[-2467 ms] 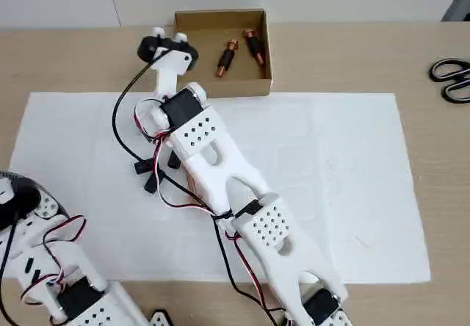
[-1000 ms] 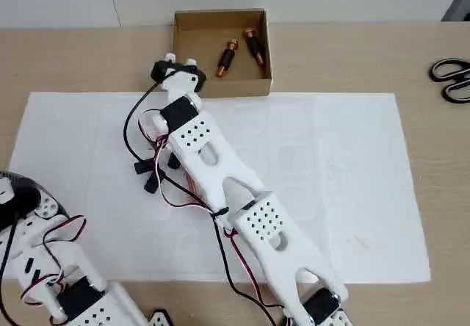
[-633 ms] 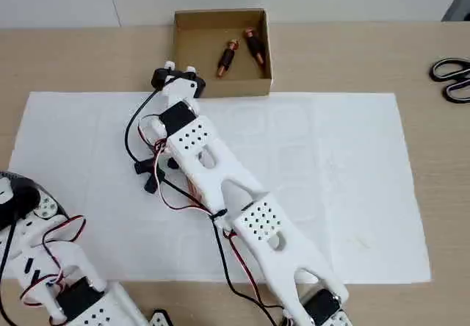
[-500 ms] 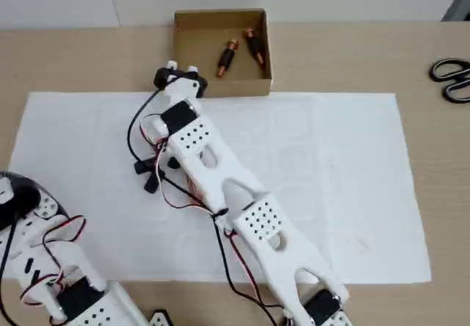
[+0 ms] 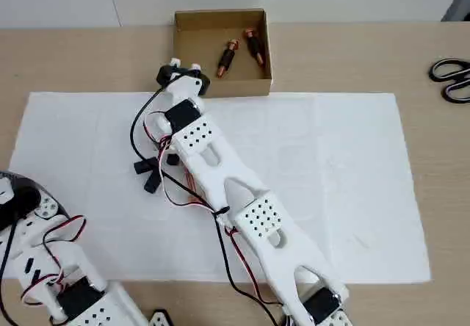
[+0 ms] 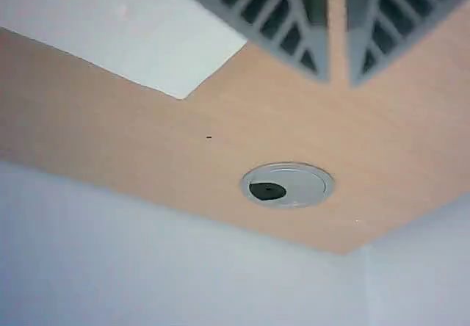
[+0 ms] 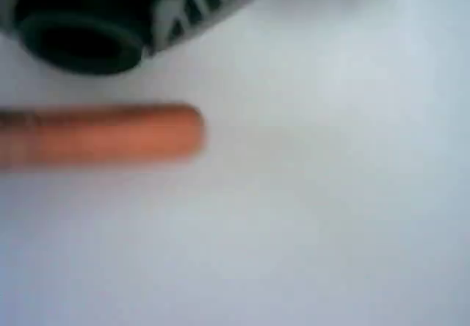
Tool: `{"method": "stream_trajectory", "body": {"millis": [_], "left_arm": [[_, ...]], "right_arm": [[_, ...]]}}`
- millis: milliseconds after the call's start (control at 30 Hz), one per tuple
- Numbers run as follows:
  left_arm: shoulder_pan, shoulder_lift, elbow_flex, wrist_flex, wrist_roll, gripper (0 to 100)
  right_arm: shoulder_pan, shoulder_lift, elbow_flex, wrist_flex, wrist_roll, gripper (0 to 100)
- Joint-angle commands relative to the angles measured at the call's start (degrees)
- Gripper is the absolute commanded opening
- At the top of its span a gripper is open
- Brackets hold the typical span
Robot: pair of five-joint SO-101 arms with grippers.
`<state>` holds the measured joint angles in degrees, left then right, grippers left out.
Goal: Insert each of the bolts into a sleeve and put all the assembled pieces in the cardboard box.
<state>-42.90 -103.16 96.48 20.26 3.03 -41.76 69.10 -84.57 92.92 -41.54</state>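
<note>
— Bolt [image 7: 103, 135] first: where is it?
— Flat on the white paper [image 7: 330, 216], close under the right wrist. Next to it is a dark round thing [image 7: 81, 40], possibly a sleeve, too blurred to be sure.
— The cardboard box [image 5: 192, 43]?
— An assembled piece [image 5: 227, 56] and a second piece [image 5: 254, 45] lie inside, apart.
— Grippers?
— The right gripper [image 5: 182, 76] hangs at a near corner of the box; clenched or released, I can't tell. The left gripper [image 6: 338, 76] is drawn nearly closed on nothing, above the table [image 6: 147, 135].

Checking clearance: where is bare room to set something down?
Bare: right half of the white sheet, between the right arm and the scissors; left side of the cardboard box, beside two assembled pieces. Crowded: black sleeves by that arm.
</note>
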Motion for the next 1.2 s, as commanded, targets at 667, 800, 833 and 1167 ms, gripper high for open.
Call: {"method": "stream_trajectory", "body": {"millis": [667, 800, 833, 1167], "left_arm": [[22.15, -0.53, -0.22, 10.81, 0.44, 1], [28.13, -0.35, -2.24, 20.92, 0.44, 1], [28.57, -0.35, -3.47, 23.12, 0.44, 1], [28.84, -0.18, -16.66, 37.01, 0.44, 1]], "right_arm": [[0.13, -51.82, 32.53, 4.09, 16.62, 0.2], [0.40, -64.13, 45.98, 2.68, 22.33, 0.3], [1.01, -66.42, 48.00, 1.63, 22.42, 0.4], [5.23, -81.10, 64.97, -5.58, 22.59, 0.5]]}}
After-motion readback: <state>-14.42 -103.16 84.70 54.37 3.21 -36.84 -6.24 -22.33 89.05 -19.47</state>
